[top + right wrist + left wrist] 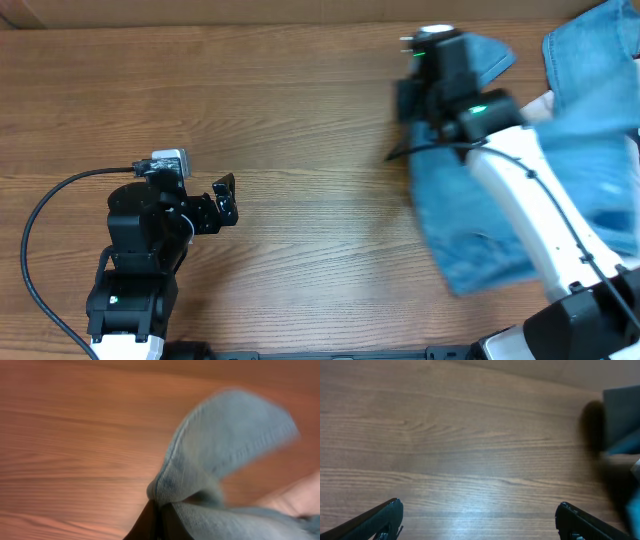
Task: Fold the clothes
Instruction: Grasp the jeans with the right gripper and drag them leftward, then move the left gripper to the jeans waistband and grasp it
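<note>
The light-blue denim jeans [590,150] lie bunched at the right side of the table, partly under my right arm. My right gripper [425,75] is shut on a fold of the jeans [225,455] and holds it up above the wood at the far right-centre. The pinched cloth bulges out from between the fingertips [159,505]. My left gripper [226,200] is open and empty at the left, high over bare wood; its two fingers show far apart in the left wrist view [480,520].
The wooden table [300,120] stretches between the two arms. A black cable [40,230] loops at the left of the left arm's base. The right arm's blurred shape shows at the right edge of the left wrist view [620,445].
</note>
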Controlling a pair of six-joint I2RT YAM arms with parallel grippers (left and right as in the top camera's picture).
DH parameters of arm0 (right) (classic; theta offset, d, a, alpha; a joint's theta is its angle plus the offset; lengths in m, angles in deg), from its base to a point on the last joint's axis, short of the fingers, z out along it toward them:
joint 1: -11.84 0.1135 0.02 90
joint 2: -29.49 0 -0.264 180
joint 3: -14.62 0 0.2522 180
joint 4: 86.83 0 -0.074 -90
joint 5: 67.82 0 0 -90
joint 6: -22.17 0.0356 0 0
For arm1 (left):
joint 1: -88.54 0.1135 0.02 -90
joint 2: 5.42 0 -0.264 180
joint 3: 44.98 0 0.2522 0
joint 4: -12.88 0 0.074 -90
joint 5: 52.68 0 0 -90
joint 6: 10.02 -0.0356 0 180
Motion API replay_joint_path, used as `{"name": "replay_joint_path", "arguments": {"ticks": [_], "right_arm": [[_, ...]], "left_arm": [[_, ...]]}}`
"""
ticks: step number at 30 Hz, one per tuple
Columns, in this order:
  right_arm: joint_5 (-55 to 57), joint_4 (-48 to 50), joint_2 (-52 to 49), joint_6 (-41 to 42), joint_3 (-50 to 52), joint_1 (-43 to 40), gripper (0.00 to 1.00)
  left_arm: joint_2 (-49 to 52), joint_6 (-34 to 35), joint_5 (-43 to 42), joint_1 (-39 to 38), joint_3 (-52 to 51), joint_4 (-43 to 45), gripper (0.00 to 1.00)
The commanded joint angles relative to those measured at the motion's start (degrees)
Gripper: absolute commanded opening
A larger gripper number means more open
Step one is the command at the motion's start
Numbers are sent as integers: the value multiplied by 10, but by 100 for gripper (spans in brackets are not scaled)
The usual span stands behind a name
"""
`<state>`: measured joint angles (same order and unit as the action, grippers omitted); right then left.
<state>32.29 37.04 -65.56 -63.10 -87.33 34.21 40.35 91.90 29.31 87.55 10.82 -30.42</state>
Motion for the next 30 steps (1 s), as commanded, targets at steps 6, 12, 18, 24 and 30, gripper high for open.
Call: {"name": "replay_joint_path", "arguments": {"ticks": [6,12,18,24,30], "right_arm": [[21,47,-20,49,-14,41,82],[26,-31,46,73,-14,-33,100],[-28,-241,90,84,-14,-111,100],[-23,-275,92,134,-10,-151,100],[-29,-270,103,151,-12,-208,100]], "left_arm": [[0,6,-9,2,14,23,100],[4,6,-46,-9,14,24,100],[61,28,-52,-115,14,34,100],[180,123,-55,-258,14,126,100],[300,255,-86,-357,14,233,100]]}}
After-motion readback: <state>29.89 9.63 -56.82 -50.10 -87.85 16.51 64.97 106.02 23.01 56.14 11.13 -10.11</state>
